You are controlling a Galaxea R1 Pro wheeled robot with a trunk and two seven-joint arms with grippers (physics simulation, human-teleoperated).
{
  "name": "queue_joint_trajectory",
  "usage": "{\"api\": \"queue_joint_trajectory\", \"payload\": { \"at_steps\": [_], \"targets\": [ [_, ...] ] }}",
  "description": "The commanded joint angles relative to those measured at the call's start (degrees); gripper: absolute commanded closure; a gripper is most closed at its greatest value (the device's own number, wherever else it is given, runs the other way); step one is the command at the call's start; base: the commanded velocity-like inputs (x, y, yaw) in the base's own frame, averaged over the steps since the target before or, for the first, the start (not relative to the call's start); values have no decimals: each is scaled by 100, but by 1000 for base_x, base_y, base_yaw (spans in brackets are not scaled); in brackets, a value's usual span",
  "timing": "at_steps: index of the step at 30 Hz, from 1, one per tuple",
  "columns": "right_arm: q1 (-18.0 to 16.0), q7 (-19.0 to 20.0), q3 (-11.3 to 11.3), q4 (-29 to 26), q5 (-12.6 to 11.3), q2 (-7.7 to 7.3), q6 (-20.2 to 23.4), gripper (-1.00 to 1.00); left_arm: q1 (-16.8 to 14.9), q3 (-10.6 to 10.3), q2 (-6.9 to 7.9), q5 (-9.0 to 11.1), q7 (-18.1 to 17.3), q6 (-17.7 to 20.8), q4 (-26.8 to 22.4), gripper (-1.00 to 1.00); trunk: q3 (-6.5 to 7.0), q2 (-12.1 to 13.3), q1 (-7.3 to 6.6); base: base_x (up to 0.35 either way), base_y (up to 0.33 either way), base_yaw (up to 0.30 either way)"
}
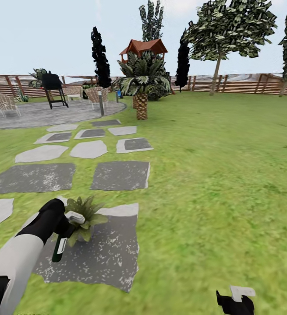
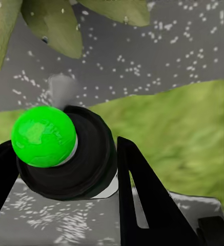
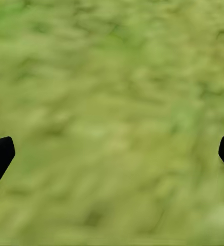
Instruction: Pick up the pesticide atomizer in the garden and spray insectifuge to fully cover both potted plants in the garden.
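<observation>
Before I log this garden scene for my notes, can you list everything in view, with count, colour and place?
pesticide atomizer: one, dark green, white label, in left gripper, nozzle at plant
potted plant: one, green leaves, on nearest stepping stone
stepping stones: about a dozen, grey, path across lawn
patio: one, grey, far left
chairs: several, pale wicker, on patio
grill: one, black, on patio
palm: one, beside path
fence: brown, along back
left gripper: black, shut on atomizer
right gripper: black, open, over grass
</observation>
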Motion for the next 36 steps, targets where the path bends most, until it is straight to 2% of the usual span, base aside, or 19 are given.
{"api": "queue_joint_trajectory", "payload": {
  "at_steps": [1,15,20,28,31,36],
  "targets": [
    [-3,-23,-32,6,61,0,-16,-100,1,17,-7,-62,-59,16,-6,100,-5,-2,0,153,-269,247],
    [-3,-20,-32,-3,61,-17,-16,-100,31,12,-5,-64,-59,17,-6,100,-5,-2,0,88,-268,24],
    [-3,-23,-32,-4,61,-8,-16,-100,23,25,39,-58,-59,23,-6,100,-5,-2,0,89,-222,228],
    [-3,-23,-32,-4,61,-8,-16,-100,18,21,18,-17,-59,12,-6,100,-5,-2,0,185,-78,277],
    [-3,-23,-32,-4,61,-8,-16,-100,-73,15,24,8,-90,22,-9,100,-5,-2,0,13,-3,277],
    [-3,-22,-32,-4,61,-8,-16,-100,-523,-42,1,-39,-542,-12,39,100,-5,-2,0,2,0,98]
  ]
}}
